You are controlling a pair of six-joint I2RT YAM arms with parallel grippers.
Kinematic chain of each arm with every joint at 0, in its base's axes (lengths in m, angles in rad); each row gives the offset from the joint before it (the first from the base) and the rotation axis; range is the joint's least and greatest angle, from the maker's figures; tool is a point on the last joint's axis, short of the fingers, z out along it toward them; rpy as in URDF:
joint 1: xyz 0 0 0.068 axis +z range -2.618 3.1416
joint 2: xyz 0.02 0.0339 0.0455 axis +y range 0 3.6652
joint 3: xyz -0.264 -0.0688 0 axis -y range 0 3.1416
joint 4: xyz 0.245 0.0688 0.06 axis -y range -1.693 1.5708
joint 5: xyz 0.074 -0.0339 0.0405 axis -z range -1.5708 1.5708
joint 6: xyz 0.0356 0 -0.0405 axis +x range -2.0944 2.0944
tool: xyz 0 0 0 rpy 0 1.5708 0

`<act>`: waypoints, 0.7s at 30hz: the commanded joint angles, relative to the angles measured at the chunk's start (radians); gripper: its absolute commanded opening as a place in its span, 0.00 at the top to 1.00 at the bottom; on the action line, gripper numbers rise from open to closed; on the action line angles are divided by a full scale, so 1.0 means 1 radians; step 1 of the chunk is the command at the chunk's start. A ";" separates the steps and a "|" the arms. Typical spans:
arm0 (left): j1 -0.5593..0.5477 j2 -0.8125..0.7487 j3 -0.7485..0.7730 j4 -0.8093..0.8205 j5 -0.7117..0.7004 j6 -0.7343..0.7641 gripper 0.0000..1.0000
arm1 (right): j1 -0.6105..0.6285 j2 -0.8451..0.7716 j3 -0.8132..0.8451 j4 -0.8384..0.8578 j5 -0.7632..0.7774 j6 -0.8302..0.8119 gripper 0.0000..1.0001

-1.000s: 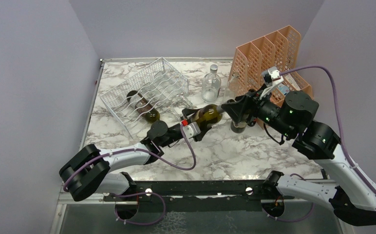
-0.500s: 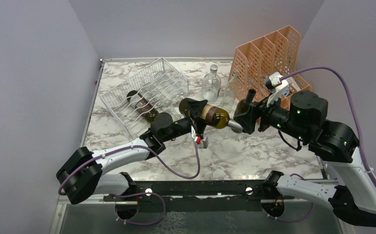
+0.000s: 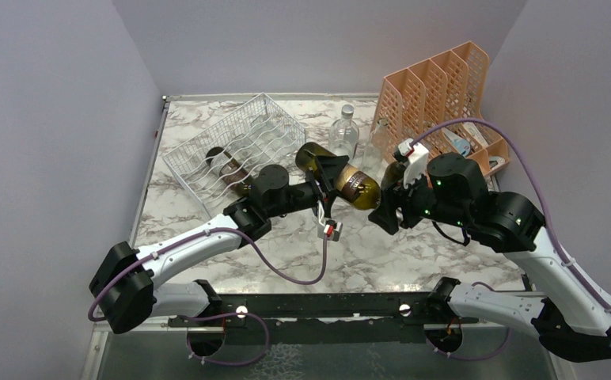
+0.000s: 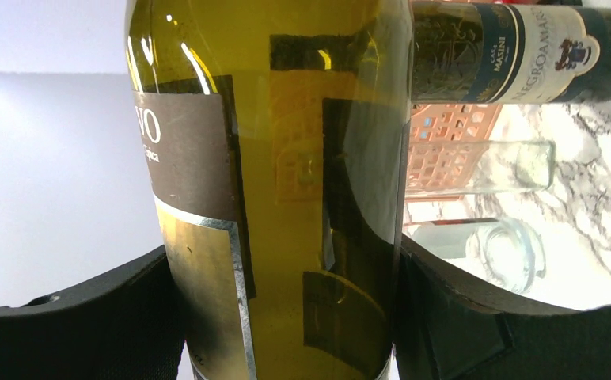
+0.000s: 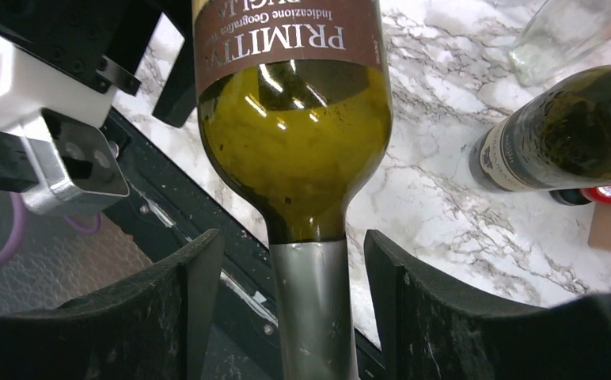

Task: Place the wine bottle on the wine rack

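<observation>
Lilac walls (image 3: 49, 119) close in a marble table (image 3: 413, 253) on three sides, with only the near edge at 6 o'clock open. The wine rack (image 3: 235, 150) sits tilted at 10 o'clock of the table's centre, and the peach file holder (image 3: 437, 87) stands at 2 o'clock. Over the last second the wine bottle (image 3: 350, 182) has tilted above the middle of the table and swung its base toward the rack. It now hangs clear of the marble, base at 10 o'clock and neck at 4 o'clock. The left gripper (image 3: 324, 170) is clamped across the bottle's body. The right gripper (image 5: 302, 317) has slid down to the neck, its jaws standing apart with a gap on each side. The load therefore seems to rest on the left arm alone, which suits a carry to the rack. The base is near the rack's right-hand wire edge, so the approach is short. A dark bottle already lies in the lower cradles, so free room likely lies in the upper rows. A clear glass bottle (image 3: 343, 131) stands close at 12 o'clock of the held bottle. Another dark bottle (image 5: 555, 134) stands just beyond the right gripper and could be knocked.
</observation>
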 commanded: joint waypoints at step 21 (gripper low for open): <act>-0.002 -0.035 0.165 -0.159 0.029 0.150 1.00 | -0.002 0.062 -0.111 0.081 -0.035 0.040 0.43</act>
